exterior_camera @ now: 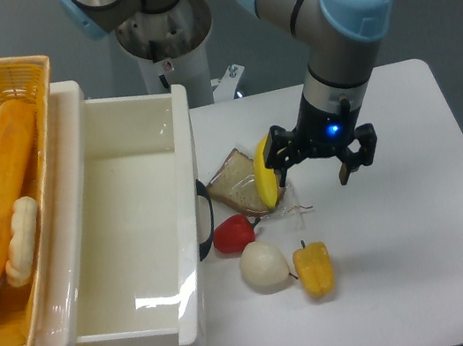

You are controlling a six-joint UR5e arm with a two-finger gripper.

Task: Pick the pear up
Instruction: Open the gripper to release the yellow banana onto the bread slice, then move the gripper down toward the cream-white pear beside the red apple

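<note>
The pear (263,266) is a cream-white, roundish fruit lying on the white table near the front. It sits between a red pepper (233,233) to its upper left and a yellow bell pepper (314,269) to its right. My gripper (313,178) hangs above the table behind and to the right of the pear, well apart from it. It is open, with nothing between its fingers (345,173). Its left finger stands just in front of a yellow fruit (266,181).
A bagged slice of bread (235,192) lies beside the yellow fruit. A large white bin (191,189) stands left of the pear, with a black handle on its wall. A wicker basket (26,75) holding a baguette and other food sits at far left.
</note>
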